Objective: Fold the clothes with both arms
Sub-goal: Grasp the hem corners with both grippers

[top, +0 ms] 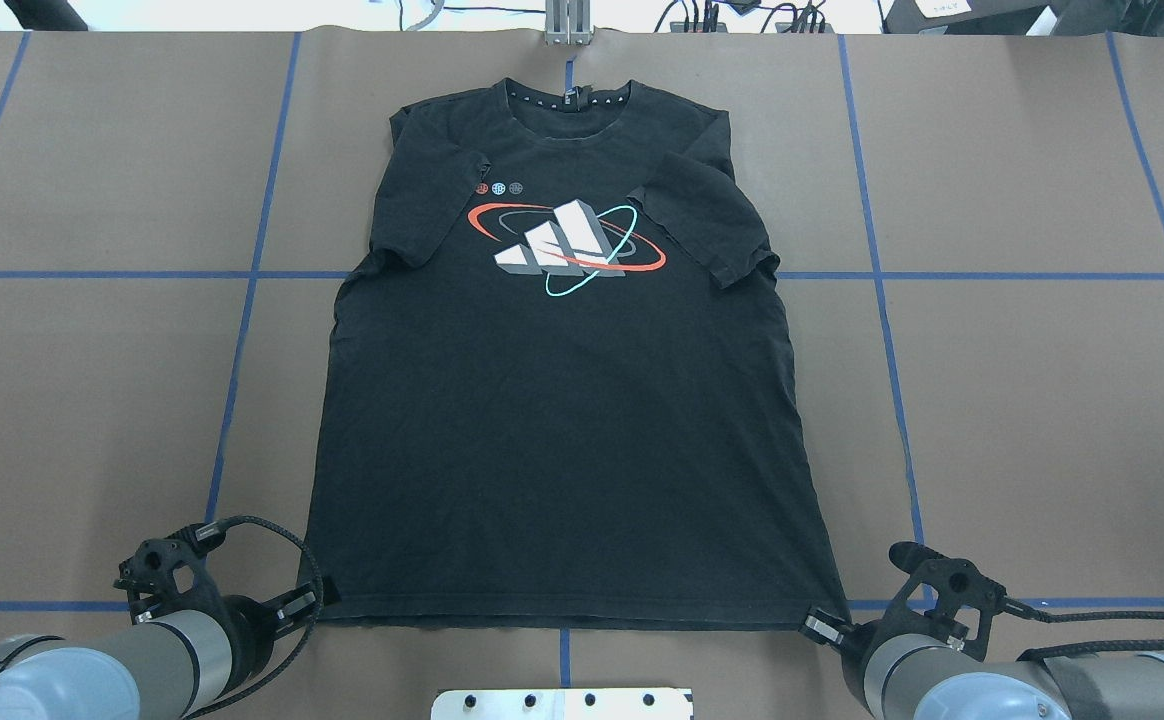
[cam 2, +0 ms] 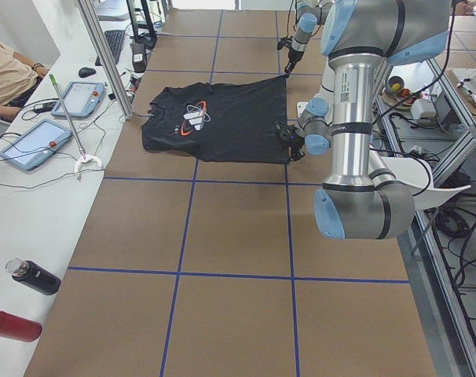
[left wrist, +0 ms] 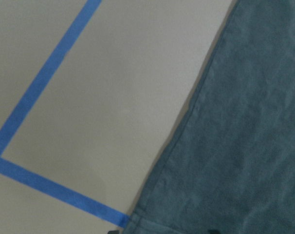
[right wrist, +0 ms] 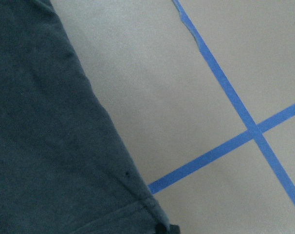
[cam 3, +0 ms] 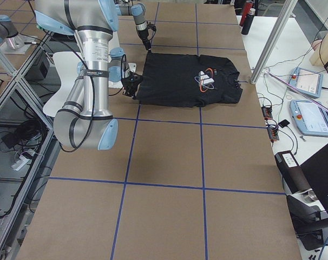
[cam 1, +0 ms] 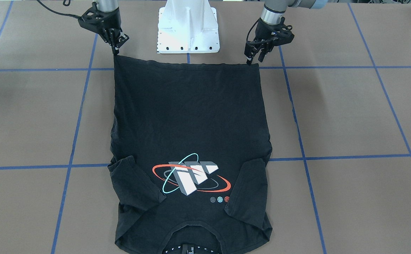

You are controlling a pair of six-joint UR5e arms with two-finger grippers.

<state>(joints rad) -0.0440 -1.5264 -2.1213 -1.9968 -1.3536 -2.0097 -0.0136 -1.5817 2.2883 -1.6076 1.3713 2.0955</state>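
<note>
We see the T-shirt lying flat and logo-up in the middle of the table. At the lower left of the overhead frame our left gripper is still closing on one hem corner, and at the lower right the right gripper looks clamped on the other. If either pinch is shallow, the corner may slip out on lifting, skewing the fold.

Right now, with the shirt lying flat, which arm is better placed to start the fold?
Neither alone. The left hand sits at one hem corner of the T-shirt, and the right hand at the other. They look evenly placed, so lifting the hem together seems likeliest.
</note>
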